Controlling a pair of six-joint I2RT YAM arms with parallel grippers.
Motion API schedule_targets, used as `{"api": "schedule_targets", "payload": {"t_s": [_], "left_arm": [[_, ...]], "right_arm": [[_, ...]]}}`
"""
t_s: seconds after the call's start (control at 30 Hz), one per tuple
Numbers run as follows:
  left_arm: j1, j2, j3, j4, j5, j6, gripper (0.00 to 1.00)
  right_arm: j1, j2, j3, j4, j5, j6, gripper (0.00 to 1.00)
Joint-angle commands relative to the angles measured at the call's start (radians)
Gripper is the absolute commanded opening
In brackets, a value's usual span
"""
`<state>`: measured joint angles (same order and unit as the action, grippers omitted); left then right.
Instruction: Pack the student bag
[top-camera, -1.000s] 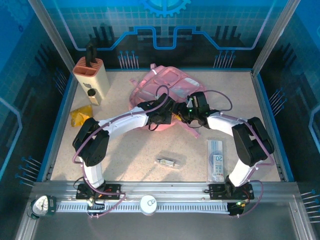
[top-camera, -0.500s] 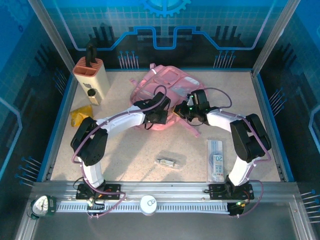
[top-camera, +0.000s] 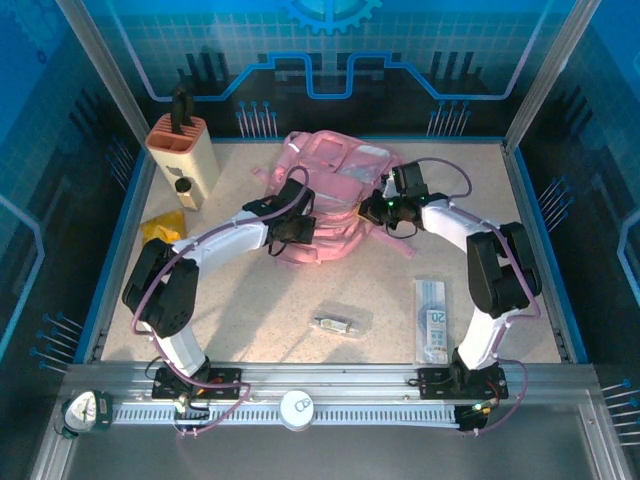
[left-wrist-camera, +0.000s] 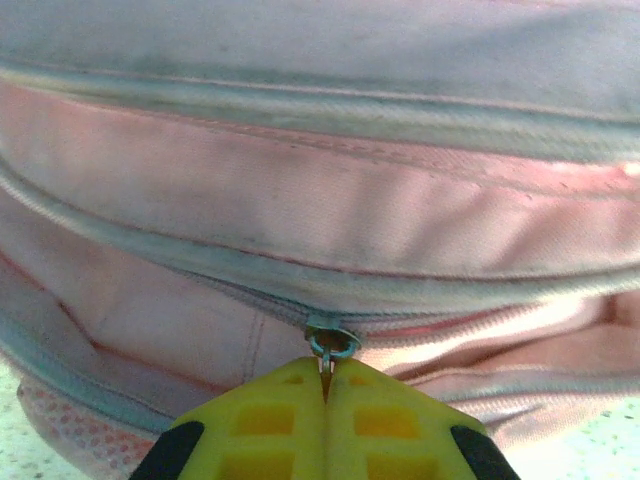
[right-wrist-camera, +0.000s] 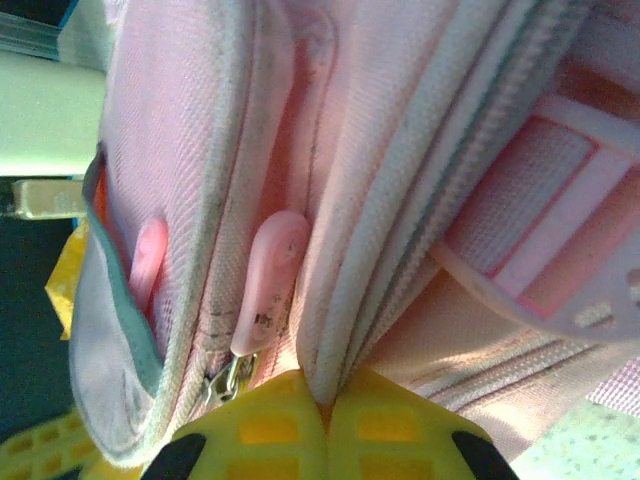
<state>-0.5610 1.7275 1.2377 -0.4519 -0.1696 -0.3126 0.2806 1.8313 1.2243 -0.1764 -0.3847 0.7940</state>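
Student bag (top-camera: 338, 165) lay at the far middle of the table (top-camera: 250, 320), left gripper (left-wrist-camera: 325, 390) pinched on its zipper pull (left-wrist-camera: 331, 346), right gripper (right-wrist-camera: 325, 398) clamped on the bag's seam fold (bracing, probably), so the pull likely needed to follow the zip track with fabric held taut.

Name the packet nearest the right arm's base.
The long clear packet marked 20; the small clear packet lies mid-table, the yellow packet far left.

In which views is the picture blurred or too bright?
Top external: sharp, with blue-tinted light. Left wrist: the large soft pink fabric backpack blurs toward the top edge. Right wrist: the weave is sharp, with a washed-out pale patch at upper left.
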Motion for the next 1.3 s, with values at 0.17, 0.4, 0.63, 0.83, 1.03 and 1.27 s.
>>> {"api": "schedule_targets", "payload": {"t_s": [0.17, 0.4, 0.63, 0.83, 1.03, 1.27], "left_arm": [[-0.095, 0.04, 0.071, -0.001, 0.072, -0.16, 0.0], [-0.126, 0.055, 0.122, 0.025, 0.087, -0.166, 0.0], [-0.127, 0.053, 0.124, 0.018, 0.082, -0.176, 0.0], [-0.128, 0.043, 0.104, 0.024, 0.084, -0.179, 0.0], [-0.129, 0.046, 0.108, 0.016, 0.093, -0.168, 0.0], [-0.128, 0.022, 0.091, -0.057, 0.017, -0.077, 0.0]], "right_arm": [[-0.061, 0.043, 0.146, -0.06, 0.025, -0.073, 0.37], [-0.046, -0.153, -0.124, 0.066, -0.064, 0.054, 0.54], [0.068, -0.191, -0.302, 0.377, -0.089, 0.357, 0.56], [0.141, -0.134, -0.303, 0.476, -0.005, 0.451, 0.5], [0.167, -0.059, -0.246, 0.441, 0.047, 0.431, 0.35], [0.131, -0.088, -0.211, 0.306, 0.112, 0.275, 0.12]]}}
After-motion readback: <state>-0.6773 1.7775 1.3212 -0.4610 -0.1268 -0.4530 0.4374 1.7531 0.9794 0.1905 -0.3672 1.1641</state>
